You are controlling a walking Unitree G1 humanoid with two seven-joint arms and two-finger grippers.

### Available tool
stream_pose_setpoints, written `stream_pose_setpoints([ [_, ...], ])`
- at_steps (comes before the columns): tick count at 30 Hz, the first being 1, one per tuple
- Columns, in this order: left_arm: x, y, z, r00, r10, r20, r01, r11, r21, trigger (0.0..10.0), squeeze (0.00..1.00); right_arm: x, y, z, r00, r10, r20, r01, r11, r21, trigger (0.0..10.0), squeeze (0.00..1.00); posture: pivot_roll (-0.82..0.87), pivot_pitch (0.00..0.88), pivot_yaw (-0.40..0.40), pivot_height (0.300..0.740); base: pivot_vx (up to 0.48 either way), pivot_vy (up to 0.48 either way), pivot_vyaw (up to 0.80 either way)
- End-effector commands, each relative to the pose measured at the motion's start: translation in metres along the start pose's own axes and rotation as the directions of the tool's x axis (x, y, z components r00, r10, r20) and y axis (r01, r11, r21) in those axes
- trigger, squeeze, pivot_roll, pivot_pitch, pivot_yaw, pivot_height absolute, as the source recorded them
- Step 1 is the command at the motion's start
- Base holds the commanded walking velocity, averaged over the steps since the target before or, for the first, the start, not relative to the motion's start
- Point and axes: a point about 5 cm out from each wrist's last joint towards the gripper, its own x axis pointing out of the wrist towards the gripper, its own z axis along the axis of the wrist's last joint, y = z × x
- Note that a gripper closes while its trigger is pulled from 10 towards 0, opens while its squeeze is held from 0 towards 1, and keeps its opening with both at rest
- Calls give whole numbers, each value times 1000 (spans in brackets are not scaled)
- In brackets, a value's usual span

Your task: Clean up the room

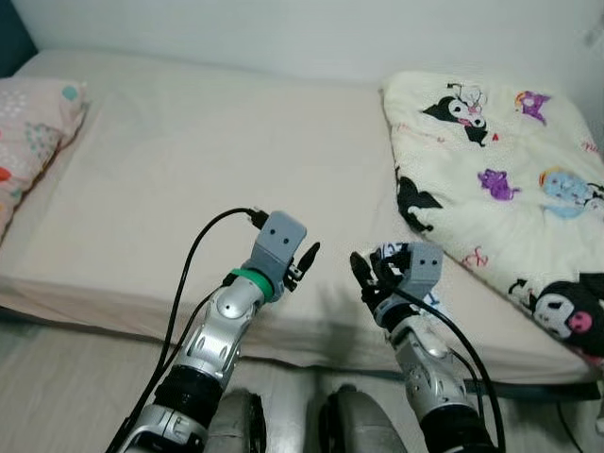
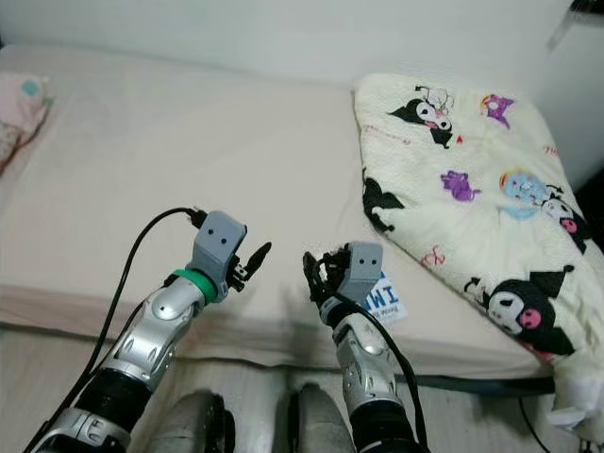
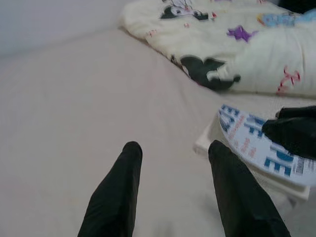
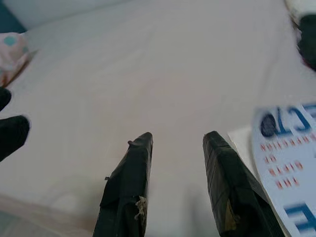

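Beige sheet covers the bed (image 1: 189,160) in front of me, bare across most of its width, and both my arms are raised over its near edge. My left end effector (image 1: 304,261) hovers above the front strip of the mattress, its two black fingers (image 3: 118,192) spread apart with nothing between them. My right end effector (image 2: 315,271) hangs just beside it, to my right, fingers (image 4: 129,190) likewise parted and holding nothing.

A white book with blue lettering (image 2: 385,298) lies flat on the sheet near the front edge of the bed. It sits just beside my right end effector, on its outer side and partly hidden behind the grey wrist housing in the head views. In the left wrist view the book (image 3: 256,148) lies off to the side of my left fingers, with the dark tip of my right end effector overlapping its far end. In the right wrist view its printed edge (image 4: 286,158) lies close to one finger; I cannot tell whether they touch.

A cream quilt printed with black, purple and blue cartoon characters (image 1: 500,160) is heaped on the right part of the bed, its near edge close behind the book. At the far left a pink patterned pillow (image 1: 33,123) rests against the bed's left side, well apart from both end effectors.
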Motion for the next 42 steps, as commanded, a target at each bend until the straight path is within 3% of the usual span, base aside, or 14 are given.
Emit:
stream_pose_setpoints([
  [1, 0, -3, -2, 1000, -15, -13, 15, 1000, 1, 10000, 0, -4, -8, -1, 999, -40, -5, 40, 999, 19, 10000, 0, -77, 72, 35, 605, 0, 0, 0],
  [6, 0, -3, -2, 1000, -16, -14, 16, 1000, 3, 10000, 0, -4, -11, 5, 999, -48, 15, 48, 999, 15, 10000, 0, -78, 71, 36, 595, 0, 0, 0],
  [11, 2, -4, 0, 1000, -26, -10, 26, 1000, 5, 10000, 0, -16, -37, 41, 975, -154, 163, 152, 988, 26, 10000, 0, -90, 72, 42, 570, 0, 0, 0],
  [17, 3, -4, 2, 999, -35, -9, 35, 999, 10, 10000, 0, -27, -55, 35, 961, -235, 146, 223, 970, 97, 10000, 0, -85, 84, 52, 545, 0, 0, 0],
  [21, 3, -4, 2, 999, -37, -8, 37, 999, 11, 10000, 0, -28, -58, 33, 958, -252, 139, 235, 964, 127, 10000, 0, -82, 87, 50, 540, 0, 0, 0],
  [22, 4, -3, 2, 999, -36, -9, 37, 999, 14, 10000, 0, -27, -62, 30, 954, -271, 129, 242, 949, 205, 10000, 0, -77, 93, 49, 535, 0, 0, 0],
  [23, 4, -3, 2, 999, -36, -9, 37, 999, 14, 10000, 0, -27, -62, 30, 954, -271, 129, 242, 949, 205, 10000, 0, -77, 93, 49, 535, 0, 0, 0],
  [25, 4, -1, 3, 999, -32, -8, 32, 999, 21, 10000, 0, -27, -74, 25, 928, -353, 120, 268, 856, 442, 10000, 0, -66, 93, 42, 535, 0, 0, 0],
  [26, 5, -1, 4, 1000, -29, -8, 30, 999, 23, 10000, 0, -28, -77, 24, 919, -378, 113, 276, 820, 502, 10000, 0, -66, 93, 42, 535, 0, 0, 0],
  [32, 5, -1, 5, 1000, -30, -6, 30, 999, 25, 10000, 0, -31, -81, 15, 926, -371, 69, 253, 745, 618, 10000, 0, -55, 98, 45, 535, 0, 0, 0],
  [38, 3, 1, 5, 1000, -28, -8, 29, 999, 29, 10000, 0, -25, -72, 2, 966, -259, 24, 178, 727, 664, 10000, 0, -38, 109, 51, 535, 0, 0, 0],
  [40, 2, 2, 4, 1000, -28, -11, 28, 999, 32, 10000, 0, -21, -68, -2, 975, -221, 0, 160, 710, 686, 10000, 169, -31, 113, 52, 535, 0, 0, 0],
  [42, 2, 2, 4, 1000, -28, -11, 28, 999, 32, 10000, 0, -20, -67, -3, 977, -213, -8, 159, 702, 695, 10000, 169, -31, 113, 52, 535, 0, 0, 0],
])
